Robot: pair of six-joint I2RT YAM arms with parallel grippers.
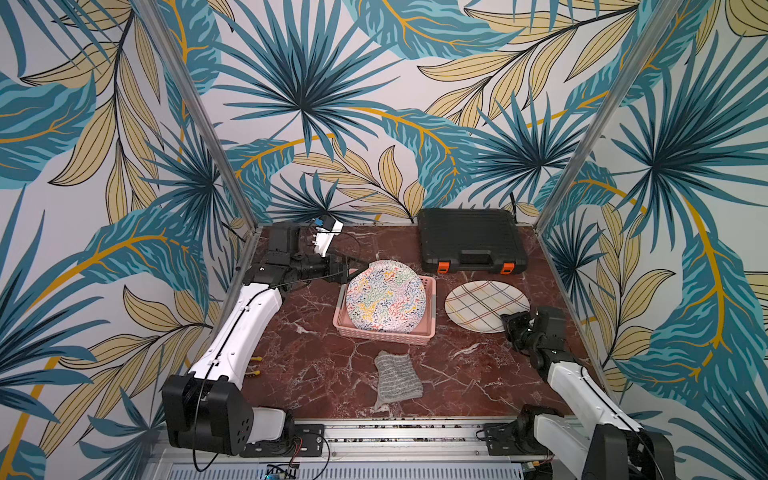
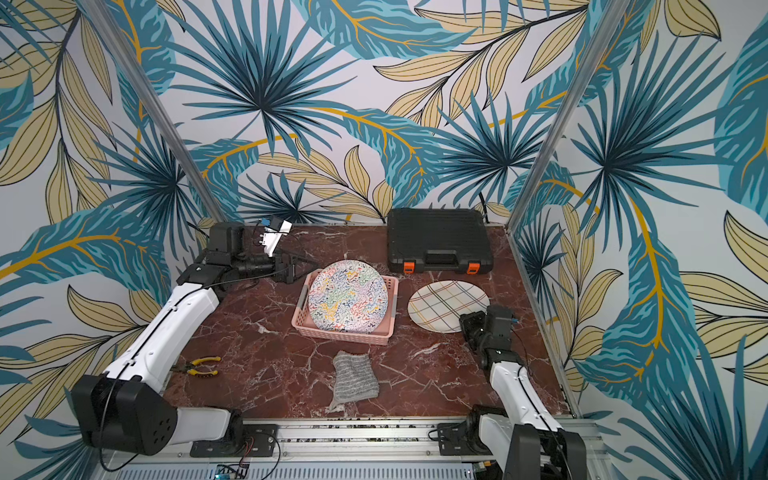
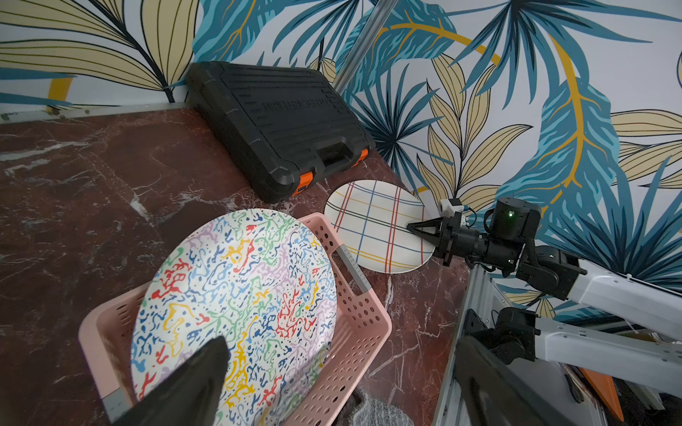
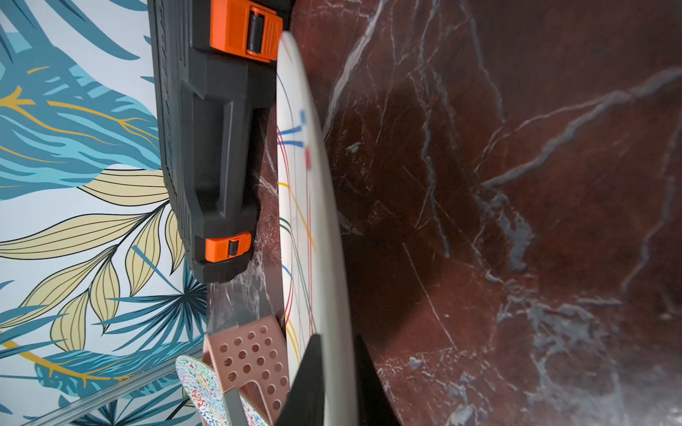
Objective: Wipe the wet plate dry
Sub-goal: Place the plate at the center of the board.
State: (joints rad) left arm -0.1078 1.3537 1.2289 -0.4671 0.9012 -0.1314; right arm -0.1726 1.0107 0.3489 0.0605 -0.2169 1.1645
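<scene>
Grips checked plate point(image 1: 482, 303) only by rim with right gripper point(image 3: 410, 226), has left gripper point(image 1: 353, 270) spread wide near basket point(image 1: 386, 338), so may drop it on table point(image 1: 316, 361) when tilting.

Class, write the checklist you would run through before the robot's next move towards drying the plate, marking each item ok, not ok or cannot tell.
1. Right gripper shut on the rim of the white round plate with coloured check lines: ok.
2. Left gripper open and empty: ok.
3. Grey knitted cloth in a gripper: not ok; it lies loose on the red marble table.
4. Plate wet: cannot tell.
</scene>
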